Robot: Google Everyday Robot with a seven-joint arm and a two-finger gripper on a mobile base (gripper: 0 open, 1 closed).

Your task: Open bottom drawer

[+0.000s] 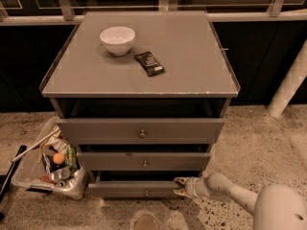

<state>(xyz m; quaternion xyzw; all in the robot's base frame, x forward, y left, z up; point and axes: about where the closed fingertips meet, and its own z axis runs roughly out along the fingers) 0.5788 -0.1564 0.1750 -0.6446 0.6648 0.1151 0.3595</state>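
Observation:
The grey cabinet has three flat-front drawers. The bottom drawer (129, 189) is the lowest, with a tiny round knob (146, 192) at its centre, and its front stands slightly out from the cabinet. My gripper (179, 186) reaches in low from the right on a pale arm (225, 189). It sits at the right end of the bottom drawer's front, with one finger (180, 180) behind the top edge and the other in front, its jaws opening. The middle drawer (144, 161) and the top drawer (141, 131) are above.
On the cabinet top (192, 56) stand a white bowl (117, 40) and a dark snack packet (149, 63). A clear bin of rubbish (50, 164) sits on the floor left of the cabinet. A white post (290, 83) leans at the right. The floor is speckled stone.

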